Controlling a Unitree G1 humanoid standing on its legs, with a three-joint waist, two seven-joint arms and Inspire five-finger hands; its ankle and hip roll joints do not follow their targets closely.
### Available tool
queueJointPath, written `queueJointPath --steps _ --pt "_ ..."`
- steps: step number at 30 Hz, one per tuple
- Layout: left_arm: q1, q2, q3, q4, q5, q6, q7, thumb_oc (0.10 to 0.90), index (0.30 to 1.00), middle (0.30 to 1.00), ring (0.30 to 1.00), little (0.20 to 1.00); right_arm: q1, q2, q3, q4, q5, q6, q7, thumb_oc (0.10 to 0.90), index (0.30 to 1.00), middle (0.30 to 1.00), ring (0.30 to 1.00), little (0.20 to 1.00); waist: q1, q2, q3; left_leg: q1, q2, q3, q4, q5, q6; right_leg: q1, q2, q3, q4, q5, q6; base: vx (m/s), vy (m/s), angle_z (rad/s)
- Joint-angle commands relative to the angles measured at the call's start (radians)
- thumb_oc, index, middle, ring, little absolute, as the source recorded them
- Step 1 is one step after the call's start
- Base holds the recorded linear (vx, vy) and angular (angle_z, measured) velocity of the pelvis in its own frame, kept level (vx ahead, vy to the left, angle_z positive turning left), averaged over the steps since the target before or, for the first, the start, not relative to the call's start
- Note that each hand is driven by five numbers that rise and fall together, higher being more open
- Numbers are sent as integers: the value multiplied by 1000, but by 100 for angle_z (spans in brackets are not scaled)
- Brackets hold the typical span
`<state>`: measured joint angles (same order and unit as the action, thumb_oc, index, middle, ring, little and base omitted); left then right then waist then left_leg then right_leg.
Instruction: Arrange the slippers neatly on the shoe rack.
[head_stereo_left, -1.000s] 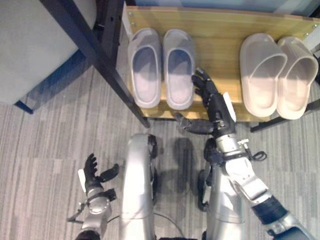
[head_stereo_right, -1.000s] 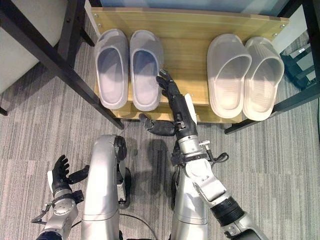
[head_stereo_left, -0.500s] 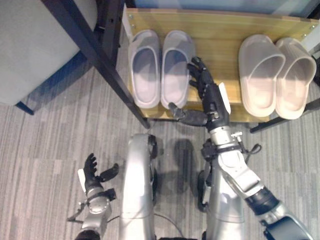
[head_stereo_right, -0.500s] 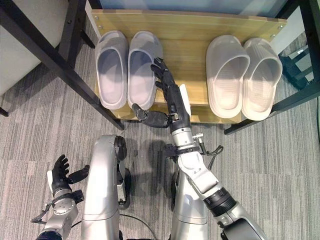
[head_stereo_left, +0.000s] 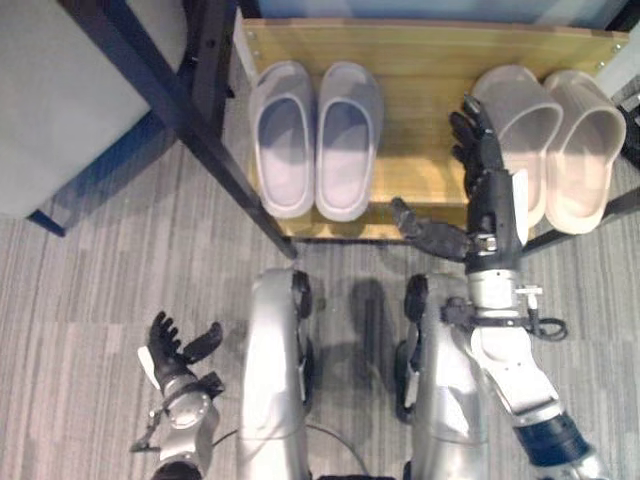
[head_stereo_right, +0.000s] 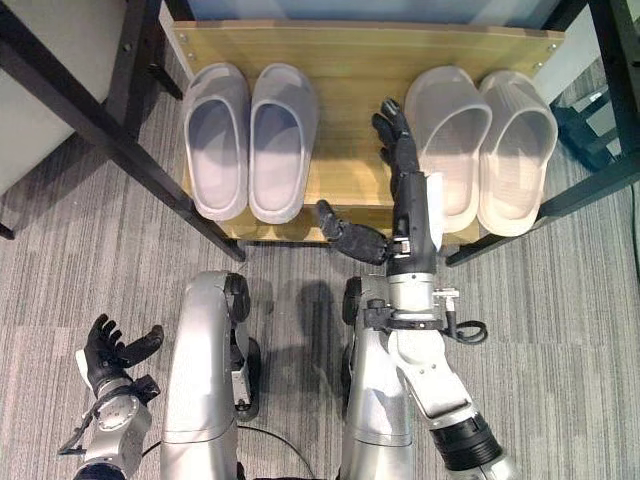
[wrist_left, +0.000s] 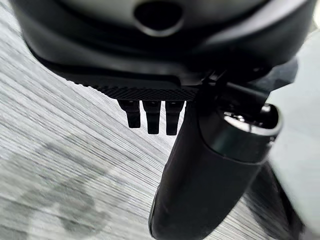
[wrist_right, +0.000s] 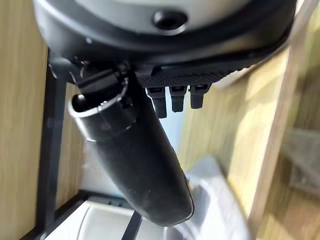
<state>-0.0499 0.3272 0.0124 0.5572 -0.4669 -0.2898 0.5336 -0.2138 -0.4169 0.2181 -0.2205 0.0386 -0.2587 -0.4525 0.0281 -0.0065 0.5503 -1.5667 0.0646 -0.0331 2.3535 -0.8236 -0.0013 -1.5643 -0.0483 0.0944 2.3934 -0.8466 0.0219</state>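
a low wooden shoe rack (head_stereo_left: 420, 60) with a pale plank shelf holds two pairs of slippers: soft grey-lilac foam slippers (head_stereo_left: 315, 135) side by side on its left half, and cream-beige foam slippers (head_stereo_left: 555, 140) on its right half, the two overlapping a little. the right hand (head_stereo_left: 485, 185) hovers over the bare shelf between the pairs — fingers straight and spread, thumb out to the side, just beside the nearer beige slipper and holding nothing. a black metal frame leg (head_stereo_left: 190, 130) slants across the grey striped carpet (head_stereo_left: 90, 290) beside the rack's left end. the left hand (head_stereo_left: 175, 350) hangs low over the carpet, well apart from the rack, fingers loosely spread.
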Motion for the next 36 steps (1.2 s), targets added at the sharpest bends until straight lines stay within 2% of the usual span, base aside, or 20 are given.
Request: queueJointPath --steps 1,4,7,8,11,12,13,14,15,20,21,22,24,25,26,27,30,32,33,36 --pt "5 46 47 -104 47 -112 37 800 900 900 900 900 -32 -60 -86 -232 -78 -123 -26 800 900 900 900 900 42 -22 -30 -3 -115 -120 -19 21 39 3 -17 80 -47 121 -78 0 0 0" --pt "2 61 48 -221 115 -125 25 800 900 900 900 900 44 -68 -202 -258 -62 -159 -25 800 900 900 900 900 38 -17 -30 -3 -118 -125 -55 47 36 21 -45 47 -105 127 -66 -44 43 3" --pt "-8 65 36 -276 146 -141 2 800 900 900 900 900 93 -36 -273 -281 -36 -198 -27 800 900 900 900 900 35 -15 -39 12 -106 -120 -183 88 39 61 -68 17 -250 148 -65 -106 10 6" --pt "-5 65 34 -278 146 -140 2 800 900 900 900 900 96 -35 -275 -283 -35 -198 -26 800 900 900 900 900 36 -14 -40 18 -106 -120 -193 93 40 68 -69 14 -260 153 -67 -121 -7 8" --pt "-16 58 -12 -330 177 -143 -16 800 900 900 900 900 113 8 -252 -267 21 -241 -12 800 900 900 900 900 40 -23 -96 66 -88 -125 -382 166 51 124 -81 -34 -436 189 -75 -173 32 21" --pt "-19 66 -101 -341 278 -127 -24 800 900 900 900 900 139 31 -174 -216 99 -246 32 800 900 900 900 900 55 -37 -138 189 -41 -133 -598 240 66 236 -110 -98 -651 228 -74 -195 51 11" --pt "-19 66 -101 -341 279 -127 -24 800 900 900 900 900 139 31 -175 -216 99 -246 32 800 900 900 900 900 55 -37 -136 192 -40 -133 -600 241 66 238 -110 -99 -653 229 -75 -299 48 1" --pt "-15 68 -163 -320 317 -119 -45 800 900 900 900 900 169 26 -139 -167 80 -225 45 800 900 900 900 900 56 -53 -155 290 -8 -158 -756 294 57 341 -125 -150 -818 265 -67 -157 -5 7" --pt "-10 67 -186 -318 319 -111 -63 800 900 900 900 900 183 32 -123 -109 75 -209 42 800 900 900 900 900 54 -66 -177 350 1 -166 -848 313 52 390 -125 -164 -899 287 -54 -178 -12 14" --pt "4 105 -260 -294 378 -103 -127 800 900 900 900 900 239 33 -94 161 83 -146 65 800 900 900 900 900 41 -91 -209 563 22 -153 -1122 392 36 608 -119 -217 -1200 369 -40 -32 -29 7" --pt "12 106 -279 -277 393 -92 -162 800 900 900 900 900 263 73 -80 351 140 -113 91 800 900 900 900 900 31 -94 -241 702 30 -139 -1293 436 16 747 -111 -241 -1367 416 -30 130 -93 4" --pt "27 105 -289 -266 406 -86 -191 800 900 900 900 900 280 101 -76 489 198 -92 122 800 900 900 900 900 28 -92 -269 797 36 -127 -1401 469 8 850 -115 -259 -1482 461 -13 160 -84 21" --pt "54 103 -288 -268 410 -84 -210 800 900 900 900 900 298 115 -86 545 217 -82 139 800 900 900 900 900 22 -88 -281 898 40 -118 -1503 490 5 937 -113 -265 -1557 495 6 88 -28 26" --pt "61 96 -293 -257 415 -82 -218 800 900 900 900 900 302 124 -89 588 221 -79 143 800 900 900 900 900 19 -87 -290 933 38 -112 -1570 543 -1 975 -120 -283 -1611 538 7 56 -21 10" --pt "65 91 -294 -253 416 -79 -227 800 900 900 900 900 301 131 -92 628 220 -73 141 800 900 900 900 900 19 -84 -295 990 35 -103 -1626 557 -5 1024 -118 -283 -1658 556 13 256 -62 2" --pt "95 77 -306 -234 399 -80 -258 800 900 900 900 900 301 148 -99 774 242 -59 157 800 900 900 900 900 16 -72 -329 1193 32 -62 -1847 629 -22 1204 -112 -282 -1830 623 38 358 -68 2" --pt "102 74 -317 -226 398 -84 -277 800 900 900 900 900 302 153 -91 859 223 -44 170 800 900 900 900 900 17 -62 -352 1306 22 -43 -1991 684 -29 1297 -105 -281 -1942 671 54 194 -28 -11" --pt "119 83 -327 -257 389 -91 -306 800 900 900 900 900 309 150 -81 947 200 -25 189 800 900 900 900 900 16 -47 -386 1398 8 -31 -2122 727 -32 1355 -90 -275 -2028 710 71 236 -20 -8" --pt "133 90 -353 -293 388 -94 -349 800 900 900 900 900 311 148 -80 1027 170 -7 197 800 900 900 900 900 17 -28 -422 1490 -3 -23 -2255 763 -33 1423 -79 -278 -2131 735 87 237 -41 -13" --pt "154 95 -392 -350 341 -87 -424 800 900 900 900 900 325 148 -82 1109 153 15 208 800 900 900 900 900 10 -4 -464 1575 -4 -7 -2386 811 -32 1506 -57 -264 -2246 763 91 123 -57 -10"
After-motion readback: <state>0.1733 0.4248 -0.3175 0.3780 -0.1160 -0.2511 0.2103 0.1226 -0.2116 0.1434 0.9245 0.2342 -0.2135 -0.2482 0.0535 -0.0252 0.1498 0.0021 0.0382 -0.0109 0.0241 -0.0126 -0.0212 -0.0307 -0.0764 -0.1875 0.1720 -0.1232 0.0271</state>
